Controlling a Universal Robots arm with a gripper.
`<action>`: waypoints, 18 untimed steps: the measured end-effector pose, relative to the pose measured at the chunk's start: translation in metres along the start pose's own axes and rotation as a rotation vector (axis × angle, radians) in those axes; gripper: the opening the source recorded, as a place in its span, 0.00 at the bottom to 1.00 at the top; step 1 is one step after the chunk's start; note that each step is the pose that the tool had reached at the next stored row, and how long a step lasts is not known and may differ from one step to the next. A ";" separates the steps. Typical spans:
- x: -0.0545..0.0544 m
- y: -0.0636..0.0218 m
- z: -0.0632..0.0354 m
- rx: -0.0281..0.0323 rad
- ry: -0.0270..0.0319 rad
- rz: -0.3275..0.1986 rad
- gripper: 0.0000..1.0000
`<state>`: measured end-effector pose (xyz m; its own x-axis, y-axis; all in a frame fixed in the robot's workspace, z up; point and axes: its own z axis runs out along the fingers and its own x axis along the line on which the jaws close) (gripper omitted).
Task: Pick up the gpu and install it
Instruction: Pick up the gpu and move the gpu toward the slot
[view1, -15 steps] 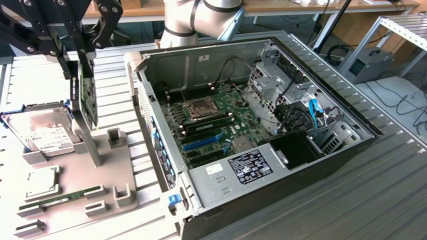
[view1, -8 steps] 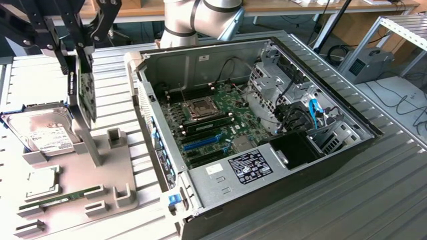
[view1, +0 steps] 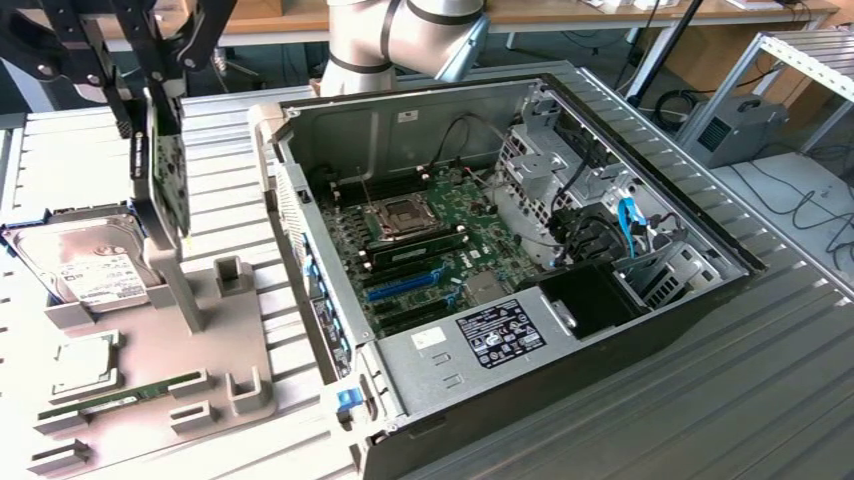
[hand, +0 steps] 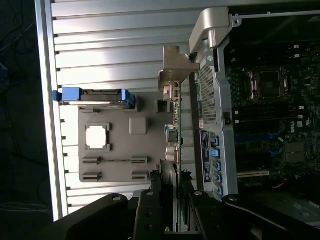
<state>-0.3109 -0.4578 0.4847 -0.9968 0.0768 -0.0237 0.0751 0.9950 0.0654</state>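
Clamped on the gpu (view1: 167, 185) along its upper edge, with the hand (view1: 154, 105) straight above and a finger pressed to each flat face. Hanging upright below the hand, on edge, long axis hard to judge from here. Over the grey holder (view1: 240, 350) near the worktop's (view1: 747, 400) edge at the exterior view's left, just beside the hard drive (view1: 83, 262). Close to the holder's post at the lower edge; cannot tell whether clear of it. Toward the exterior view's right of the card, just beside the holder: the open computer case (view1: 534, 250), board facing up.
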 end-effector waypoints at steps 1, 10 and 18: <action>0.000 0.0001 -0.0010 0.0000 0.0000 0.000 0.26; 0.000 0.0006 -0.0091 0.0000 -0.0001 0.000 0.26; 0.000 0.0011 -0.0167 -0.0001 -0.0001 0.000 0.26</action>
<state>-0.3109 -0.4578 0.5014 -0.9968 0.0768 -0.0238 0.0751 0.9950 0.0655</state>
